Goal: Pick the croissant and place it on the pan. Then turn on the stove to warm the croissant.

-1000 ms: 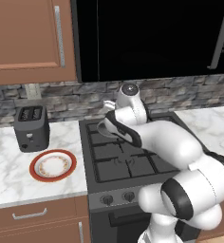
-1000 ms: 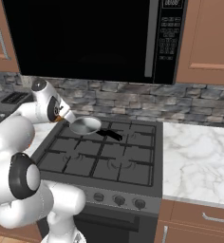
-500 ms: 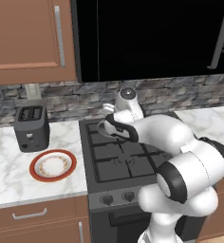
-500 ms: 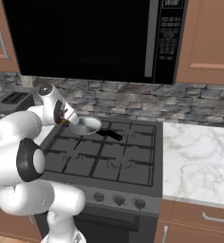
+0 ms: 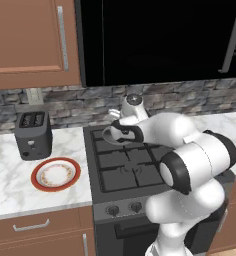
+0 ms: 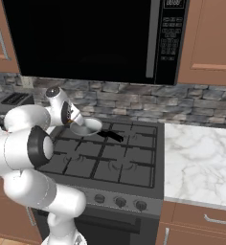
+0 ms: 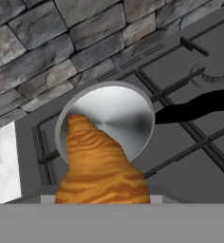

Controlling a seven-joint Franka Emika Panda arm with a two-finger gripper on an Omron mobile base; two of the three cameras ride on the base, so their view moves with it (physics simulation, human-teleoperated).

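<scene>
Claw [image 6: 75,119] upper left of right base frame, jaws partly closed gripping croissant [image 7: 100,166], lower centre in hand frame, over pan [image 7: 118,114] on stove [image 6: 110,158].

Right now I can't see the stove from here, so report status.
Gripper shut on croissant, held above pan. Pan on stove's back left burner. Nothing in the way.

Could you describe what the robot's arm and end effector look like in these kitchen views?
The arm is built of glossy white, rounded segments joined by dark grey to black rings at the joints. A small round grey cap tops the wrist. No loose cables show. The end effector is small, white and dark, at the arm's tip.
</scene>
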